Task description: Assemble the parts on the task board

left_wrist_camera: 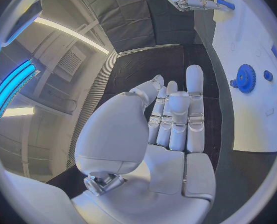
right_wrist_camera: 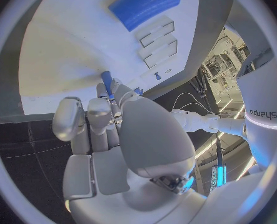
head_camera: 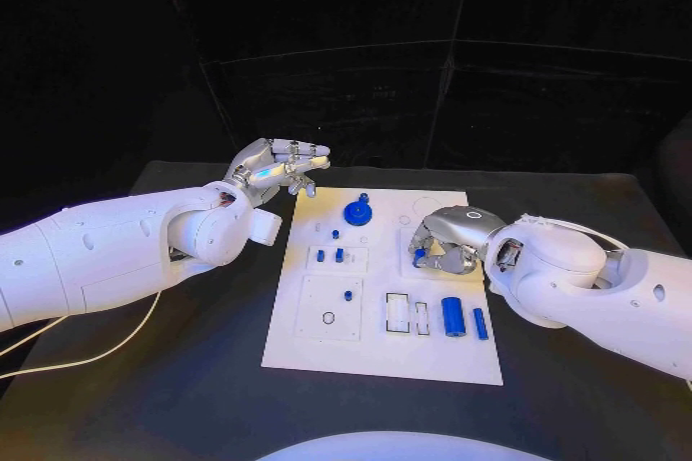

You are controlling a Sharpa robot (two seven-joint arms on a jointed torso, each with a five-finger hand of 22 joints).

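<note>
On the near part of the task board (head_camera: 382, 361) I see a blue cylinder (head_camera: 453, 316) lying flat. Mid-board, my right hand (head_camera: 444, 243) pinches a thin blue pin (right_wrist_camera: 106, 82) in its fingers. Beyond, a blue gear (head_camera: 358, 215) stands. My left hand (head_camera: 274, 168) hovers off-board, fingers close together, holding nothing.

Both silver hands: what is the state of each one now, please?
Left hand: open, holds nothing, beside the white task board.
Right hand: pinches a small blue peg over the board.

"sharpa" on white left arm (right_wrist_camera: 263, 115)
</note>
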